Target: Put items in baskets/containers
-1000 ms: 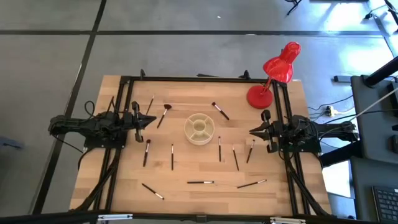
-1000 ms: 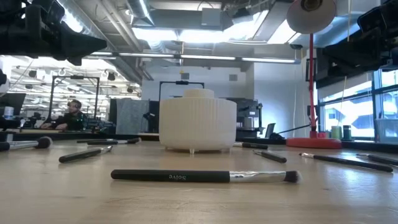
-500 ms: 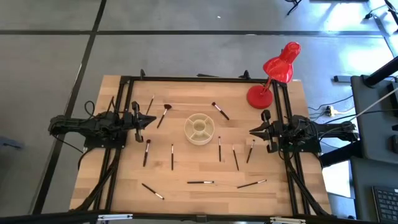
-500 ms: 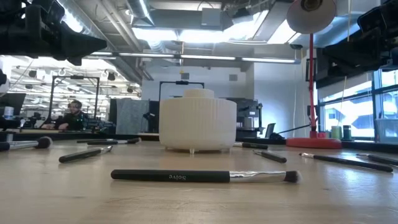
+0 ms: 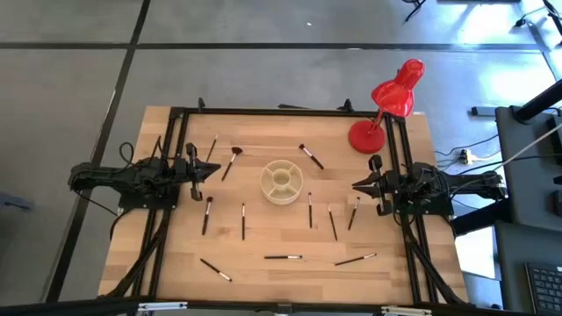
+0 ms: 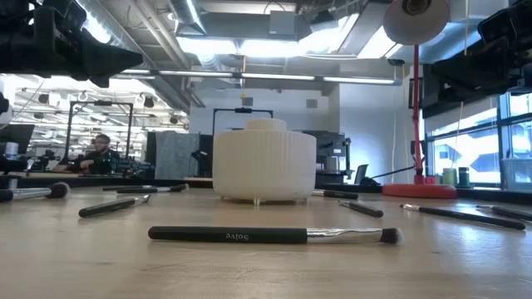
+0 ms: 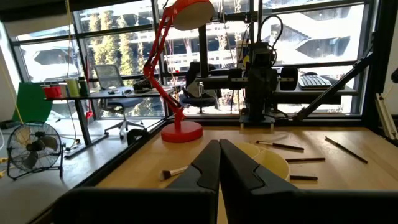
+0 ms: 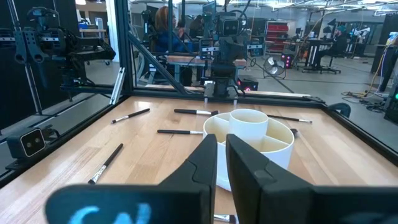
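Observation:
The round cream container (image 5: pixel 282 181) with inner dividers and a centre cup stands on the middle of the wooden table; it also shows in the low view (image 6: pixel 264 160) and the right wrist view (image 8: pixel 261 142). Several thin dark makeup brushes lie flat around it, among them one (image 5: pixel 231 161) at its far left, one (image 5: pixel 311 156) at its far right and one (image 5: pixel 283 257) near the front, which lies closest in the low view (image 6: pixel 274 236). My left gripper (image 5: pixel 213 169) hovers shut and empty left of the container. My right gripper (image 5: pixel 356 185) hovers right of it, empty, its fingers all but closed.
A red desk lamp stands on its round base (image 5: pixel 366 136) at the table's far right corner, its head (image 5: pixel 399 92) beyond the edge. A black frame (image 5: pixel 281 111) runs along the table's far edge and sides. A person sits in the room beyond the table (image 6: pixel 98 154).

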